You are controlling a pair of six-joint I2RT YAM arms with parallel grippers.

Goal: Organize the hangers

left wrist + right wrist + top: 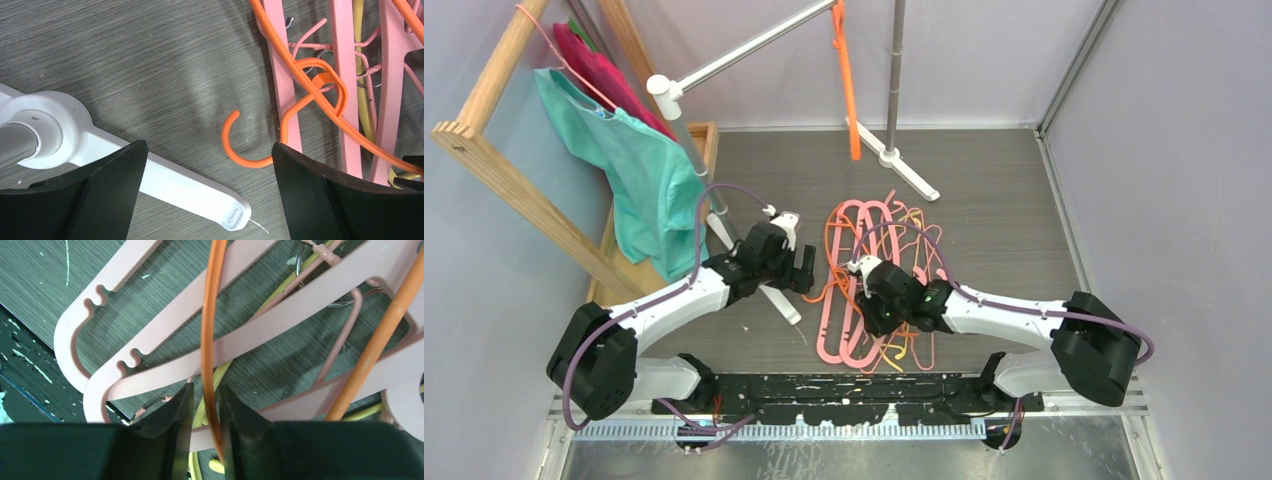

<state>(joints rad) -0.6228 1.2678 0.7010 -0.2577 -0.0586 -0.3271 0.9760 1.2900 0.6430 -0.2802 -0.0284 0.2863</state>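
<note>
R gripper (205, 390) is clamped on one thin orange wire hanger (209, 330), fingers nipped in either side of the strand. I'm gripping it low, right at the heap, bc it runs over the thick pink plastic hangers (165, 335), and I judge it has to peel off the top first. The whole tangle of hangers (879, 285) lies mid-table on the grey wood-grain table (1004, 200), btwn my two arms.

L gripper (209, 146) is wide open w/ nothing in it. It hovers over bare table, an open orange hook (231, 150) just ahead and the white plastic rack foot (190, 192) running under one finger. Prob there to steady the pile or take that hook.

Room: bare table shows right of the heap. The left side is tighter, w/ the rack foot close by. One thick orange plastic hanger (846, 80) hangs on the metal rail (754, 42) at the back, so that's likely the destination. Risk: my strand snags the pink ones on the way up.
</note>
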